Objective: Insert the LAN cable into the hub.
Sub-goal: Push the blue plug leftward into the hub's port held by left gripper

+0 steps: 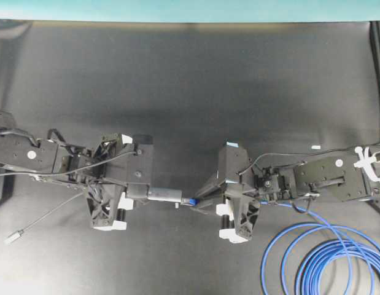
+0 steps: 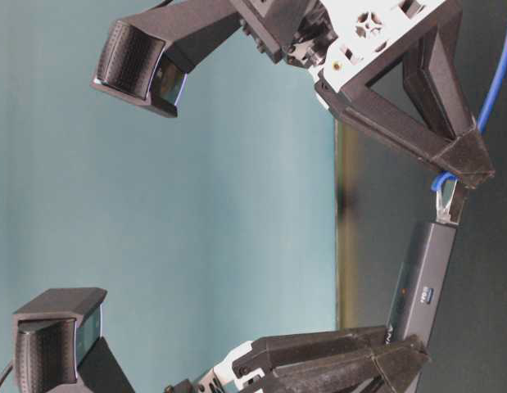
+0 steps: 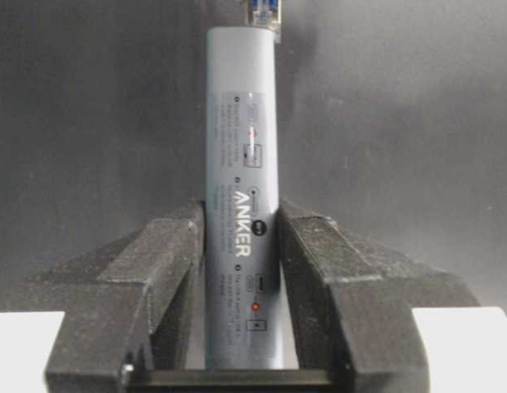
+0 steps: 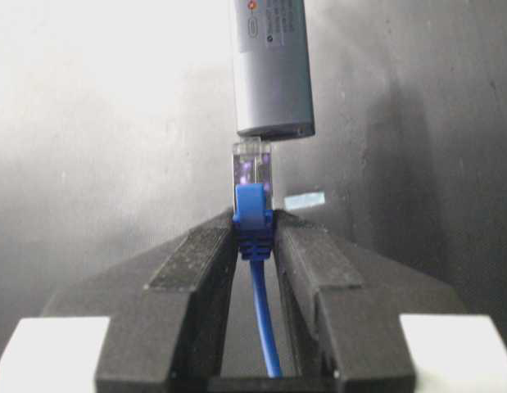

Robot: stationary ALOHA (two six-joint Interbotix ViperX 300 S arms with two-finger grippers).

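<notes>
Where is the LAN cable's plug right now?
In the overhead view the plug sits mid-table, pinched in the right claw, its clear tip at the end of the hub held by the left claw.

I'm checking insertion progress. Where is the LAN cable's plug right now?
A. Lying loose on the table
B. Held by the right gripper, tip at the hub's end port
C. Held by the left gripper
B: the right gripper pinches the plug's blue boot, and the clear plug meets the hub end.

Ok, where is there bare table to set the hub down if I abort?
The bare table beyond both arms, toward the teal wall, is widest. Crowded: blue LAN cable coils near-right, hub meets plug between left gripper and right gripper, hub's grey cord near-left.
</notes>
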